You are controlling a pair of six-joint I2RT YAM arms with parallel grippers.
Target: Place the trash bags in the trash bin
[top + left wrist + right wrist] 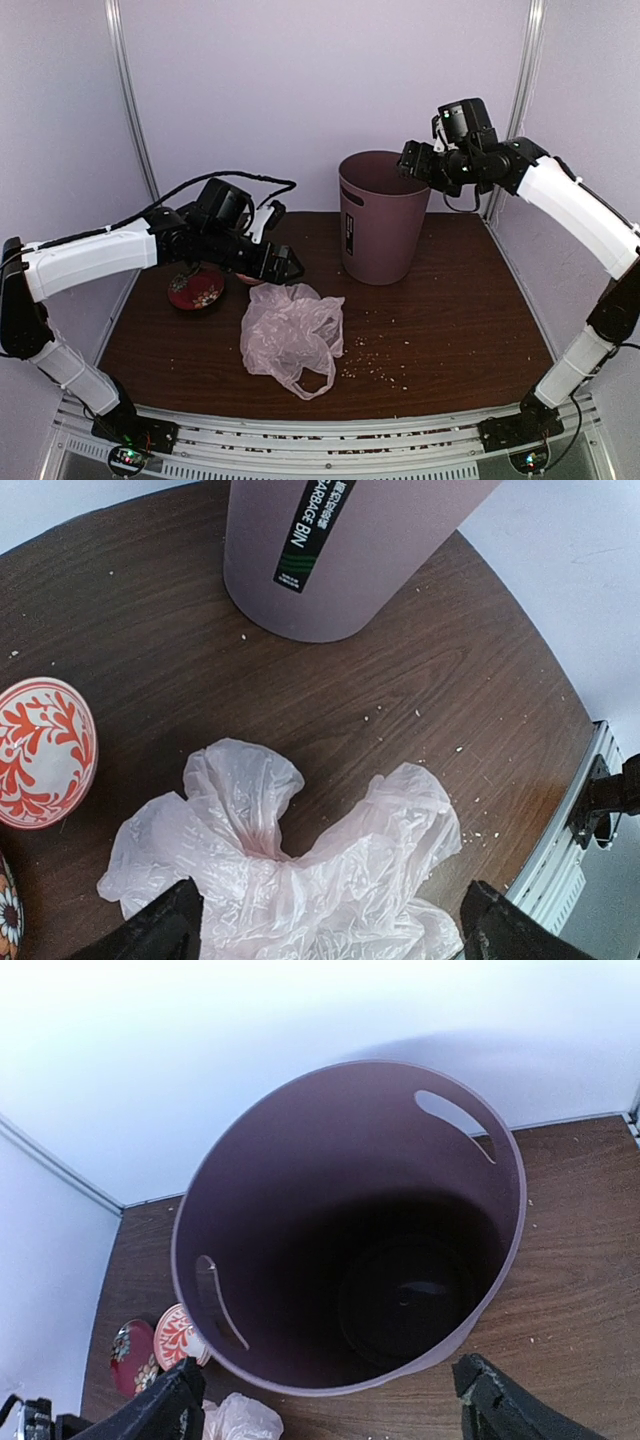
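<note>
The trash bag (pixel 292 335) lies crumpled on the brown table, left of centre; it is pale pink and translucent. In the left wrist view the bag (pixel 300 880) spreads just below and between my fingers. My left gripper (pixel 288 265) hovers open and empty above the bag's far edge, and its fingertips (pixel 175 925) stand wide apart. The mauve trash bin (pixel 382 220) stands upright at the back, empty inside (pixel 260 1210). My right gripper (pixel 410 160) is open and empty, above the bin's right rim, looking down into it.
A dark red bowl (pixel 196 290) sits at the left under my left arm. A red-and-white patterned bowl (pixel 40 750) sits beside it. Crumbs (pixel 380 365) are scattered right of the bag. Metal rails run along the near table edge (pixel 320 440).
</note>
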